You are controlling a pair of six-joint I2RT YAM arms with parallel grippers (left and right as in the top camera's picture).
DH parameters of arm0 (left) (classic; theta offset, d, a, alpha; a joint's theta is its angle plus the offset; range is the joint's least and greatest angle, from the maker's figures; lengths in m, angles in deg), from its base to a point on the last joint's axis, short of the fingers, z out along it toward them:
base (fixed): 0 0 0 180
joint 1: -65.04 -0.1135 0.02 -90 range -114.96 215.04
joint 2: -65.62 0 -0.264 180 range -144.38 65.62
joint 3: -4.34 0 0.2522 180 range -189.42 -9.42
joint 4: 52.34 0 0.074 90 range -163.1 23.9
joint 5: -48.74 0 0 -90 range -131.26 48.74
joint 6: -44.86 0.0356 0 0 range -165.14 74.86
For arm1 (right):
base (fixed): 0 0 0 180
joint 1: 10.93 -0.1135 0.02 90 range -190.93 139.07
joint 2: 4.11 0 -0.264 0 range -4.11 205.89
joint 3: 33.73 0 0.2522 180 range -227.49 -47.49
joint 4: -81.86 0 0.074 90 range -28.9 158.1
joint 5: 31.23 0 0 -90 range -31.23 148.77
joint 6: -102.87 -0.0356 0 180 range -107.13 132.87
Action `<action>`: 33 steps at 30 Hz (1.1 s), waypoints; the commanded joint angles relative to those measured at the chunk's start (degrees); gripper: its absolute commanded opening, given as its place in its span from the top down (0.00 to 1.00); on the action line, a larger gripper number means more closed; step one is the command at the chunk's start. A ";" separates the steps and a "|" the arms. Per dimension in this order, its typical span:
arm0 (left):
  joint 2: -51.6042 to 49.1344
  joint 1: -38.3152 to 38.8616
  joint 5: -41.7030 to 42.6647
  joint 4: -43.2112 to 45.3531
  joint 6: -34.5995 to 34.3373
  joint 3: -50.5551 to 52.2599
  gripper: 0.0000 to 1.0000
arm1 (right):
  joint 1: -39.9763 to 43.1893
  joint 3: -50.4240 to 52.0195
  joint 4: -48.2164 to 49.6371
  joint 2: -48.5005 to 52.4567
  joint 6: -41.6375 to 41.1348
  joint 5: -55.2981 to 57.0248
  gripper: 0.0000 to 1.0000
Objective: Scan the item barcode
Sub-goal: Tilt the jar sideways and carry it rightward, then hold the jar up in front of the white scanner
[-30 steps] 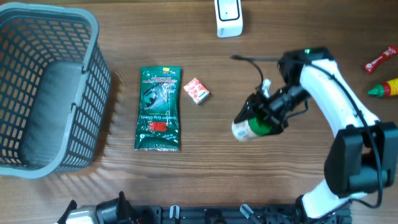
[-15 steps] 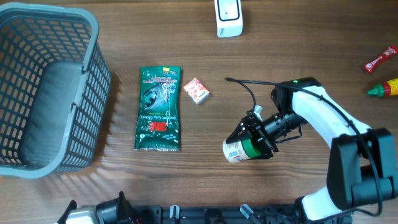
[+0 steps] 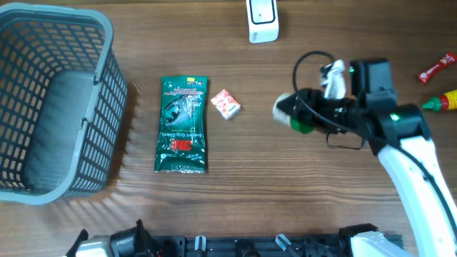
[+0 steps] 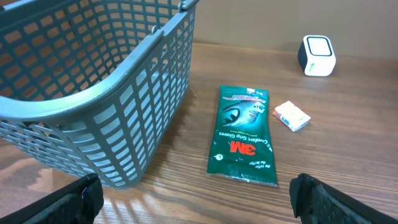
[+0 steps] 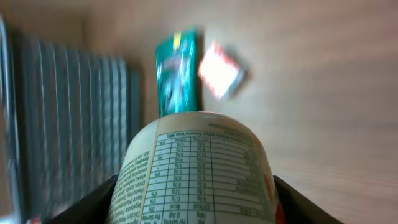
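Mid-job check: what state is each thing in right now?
right gripper: shut on the bottle.
bottle: held sideways, off the table.
left gripper: open, empty.
basket: upright, empty.
glove packet: flat on the table.
small packet: flat on the table.
scanner: standing at the far edge, untouched.
sauce bottle: lying on its side.

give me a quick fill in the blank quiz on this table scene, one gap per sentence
1. The right claw grips the bottle, while the left claw is ____.
2. Between the basket and the small red-and-white box lies a flat ____ packet.
3. The white scanner stands at the ____ edge of the overhead view.

Missing words: open; green; top
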 commanded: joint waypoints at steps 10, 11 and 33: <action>0.37 -0.20 0.70 0.17 -0.13 0.07 0.00 | 0.00 -1.29 14.43 2.23 -4.74 22.32 0.44; 0.37 -0.20 0.70 0.17 -0.13 0.07 0.00 | -0.04 -1.29 16.28 3.54 -4.70 22.86 0.44; 0.37 -0.20 0.70 0.17 -0.13 0.07 0.00 | -5.84 -1.73 76.83 36.48 23.74 38.10 0.45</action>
